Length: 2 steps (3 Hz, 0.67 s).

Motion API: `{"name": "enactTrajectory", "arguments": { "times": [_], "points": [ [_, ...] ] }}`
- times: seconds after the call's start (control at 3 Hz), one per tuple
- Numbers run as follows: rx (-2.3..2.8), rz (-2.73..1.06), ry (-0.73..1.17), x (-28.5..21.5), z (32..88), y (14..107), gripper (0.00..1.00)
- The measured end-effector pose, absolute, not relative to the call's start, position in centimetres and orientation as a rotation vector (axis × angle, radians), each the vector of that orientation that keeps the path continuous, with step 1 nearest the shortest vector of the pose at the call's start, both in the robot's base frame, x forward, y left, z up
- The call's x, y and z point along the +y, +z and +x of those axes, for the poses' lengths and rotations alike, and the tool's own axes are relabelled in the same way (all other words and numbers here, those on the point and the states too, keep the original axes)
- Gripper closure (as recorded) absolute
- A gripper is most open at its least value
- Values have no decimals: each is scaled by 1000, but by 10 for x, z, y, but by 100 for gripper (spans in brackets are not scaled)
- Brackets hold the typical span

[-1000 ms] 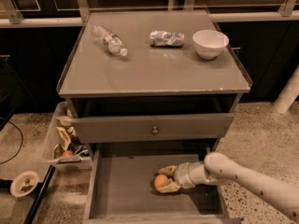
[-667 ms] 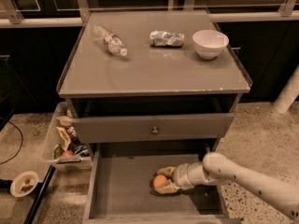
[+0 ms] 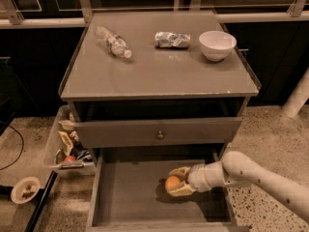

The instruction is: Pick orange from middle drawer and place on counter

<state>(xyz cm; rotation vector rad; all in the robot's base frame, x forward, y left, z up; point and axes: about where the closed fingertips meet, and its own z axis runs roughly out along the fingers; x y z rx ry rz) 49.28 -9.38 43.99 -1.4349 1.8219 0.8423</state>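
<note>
The orange sits in the open middle drawer, right of centre on its bare grey floor. My gripper reaches in from the right on a white arm, and its tan fingers stand on either side of the orange, closed against it. The orange looks to be at or just above the drawer floor. The counter lies above, a glossy grey top.
On the counter lie a clear plastic bottle, a crushed can and a white bowl. A closed drawer front with a round knob is above the open drawer. A clear bin of clutter stands at the left.
</note>
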Motion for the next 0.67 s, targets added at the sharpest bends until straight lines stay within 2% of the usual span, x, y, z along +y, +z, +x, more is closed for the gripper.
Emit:
{"name": "enactTrajectory", "arguments": {
  "times": [0.67],
  "points": [
    [1737,-1471,604,-146,522,572,100]
  ]
}}
